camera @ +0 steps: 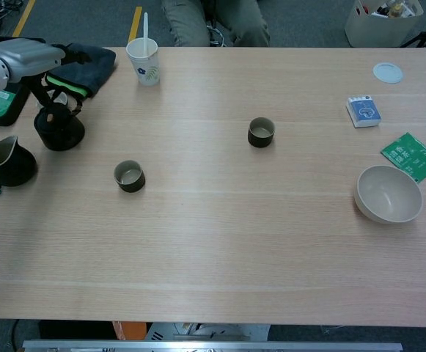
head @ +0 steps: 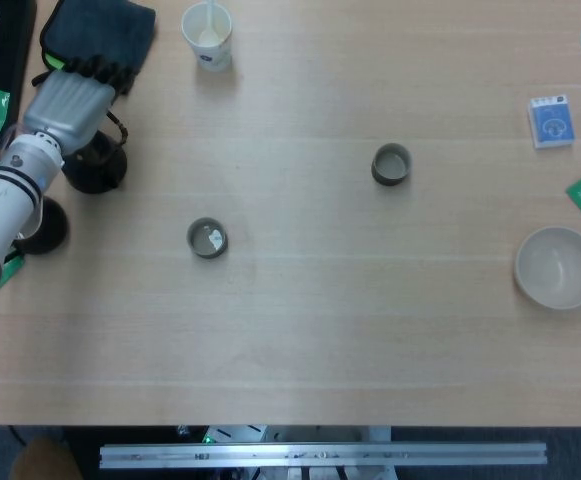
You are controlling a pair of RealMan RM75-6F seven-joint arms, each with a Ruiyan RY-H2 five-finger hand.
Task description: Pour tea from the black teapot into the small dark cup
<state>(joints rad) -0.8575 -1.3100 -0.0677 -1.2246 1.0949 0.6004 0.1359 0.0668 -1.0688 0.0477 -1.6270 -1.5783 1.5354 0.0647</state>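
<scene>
My left hand (head: 70,100) looks like smooth grey plastic with a dull sheen, its fingers (head: 105,70) black and matt. The worktop (camera: 220,242) is pale wood, finely grained. The black teapot (camera: 59,132) is matt. At its one o'clock, the dark pouch (head: 100,30) looks like cloth.

You get no legible text anywhere. Blue card box (camera: 363,111) at 2 o'clock: white emblem, wording too small. Green packet (camera: 408,156) at 3 o'clock: white print, blurred. Paper cup (camera: 143,61) at 11 o'clock: blue logo, letters unreadable.
</scene>
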